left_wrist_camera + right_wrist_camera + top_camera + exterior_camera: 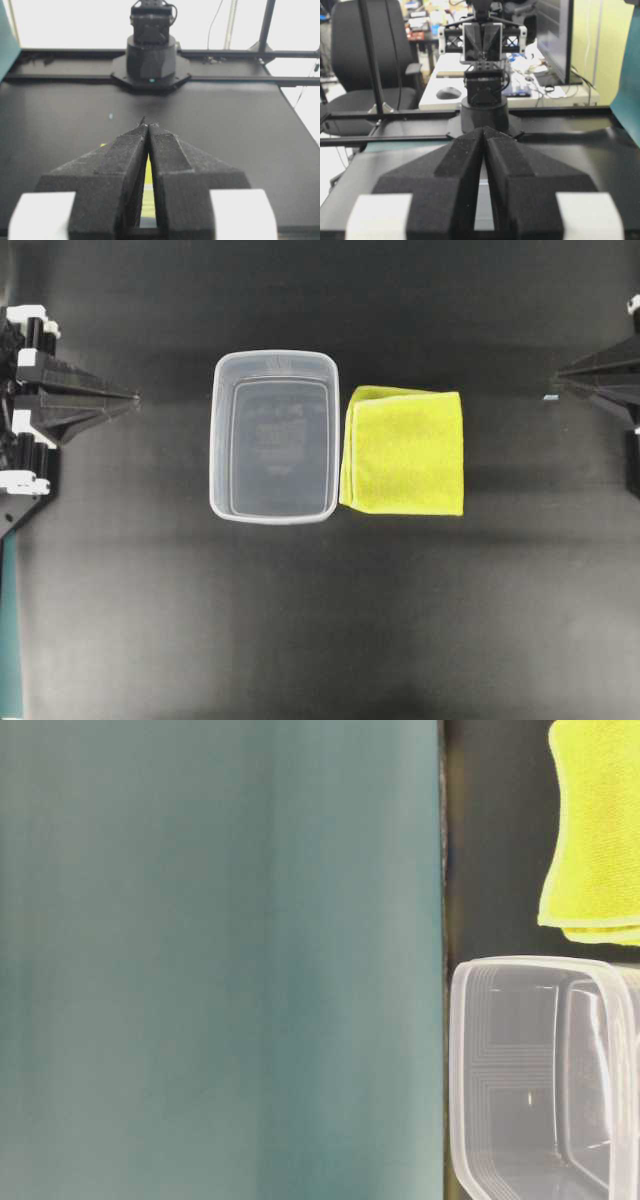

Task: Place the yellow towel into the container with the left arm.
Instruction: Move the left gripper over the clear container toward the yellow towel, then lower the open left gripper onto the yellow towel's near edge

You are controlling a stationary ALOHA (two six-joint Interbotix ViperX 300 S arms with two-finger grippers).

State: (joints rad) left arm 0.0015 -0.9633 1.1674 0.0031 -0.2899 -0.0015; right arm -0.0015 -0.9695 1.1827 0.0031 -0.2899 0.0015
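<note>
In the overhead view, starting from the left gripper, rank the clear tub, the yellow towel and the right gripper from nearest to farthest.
Measured from the left gripper, at the left edge:
1. Clear tub, left of centre, nearest.
2. Yellow towel, just beyond the tub's right side.
3. Right gripper, at the far right edge, farthest.

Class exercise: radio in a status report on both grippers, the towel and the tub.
Left gripper shut, empty, parked at table edge. Right gripper shut, empty, opposite edge. Folded yellow-green microfibre towel flat beside clear rectangular plastic tub, not in it. Nothing between.
</note>
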